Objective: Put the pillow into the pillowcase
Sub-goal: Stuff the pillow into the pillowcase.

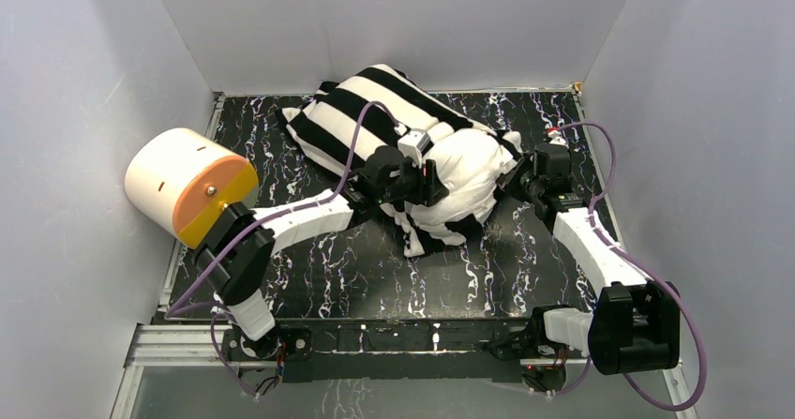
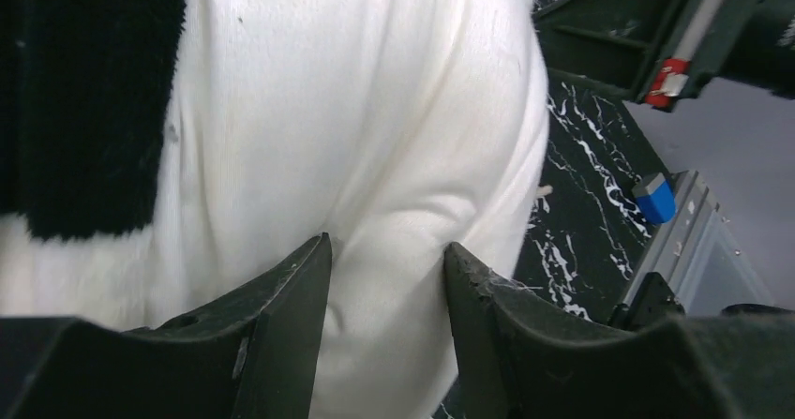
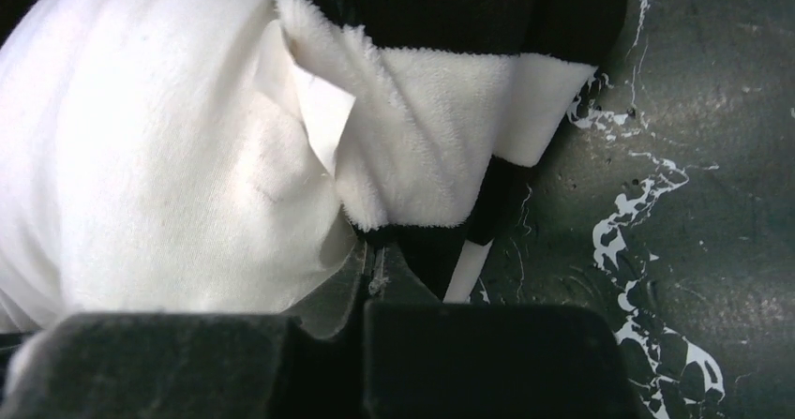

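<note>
Between the arms, the pillow (image 1: 464, 171) was found half-sheathed: left gripper (image 2: 386, 250) parted against it, right gripper (image 3: 375, 271) closed at the pillowcase (image 3: 422, 157) hem.

Open marbled tabletop (image 1: 356, 269) along the near edge, pillow (image 1: 464, 171) bulging mid-table, cream cylinder (image 1: 178, 180) blocking the left side.

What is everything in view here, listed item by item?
pillow: one, white, mid-table, partly inside the pillowcase
pillowcase: one, black and white stripes, covering the pillow's far end
cylinder: one, cream with an orange face, at the table's left side
tabletop: one, black with white veins, under pillow and pillowcase
small blue object: one, blue, by the table's edge rail
left gripper: one, black, fingers apart against the pillow
right gripper: one, black, fingers closed at the pillowcase's edge
</note>
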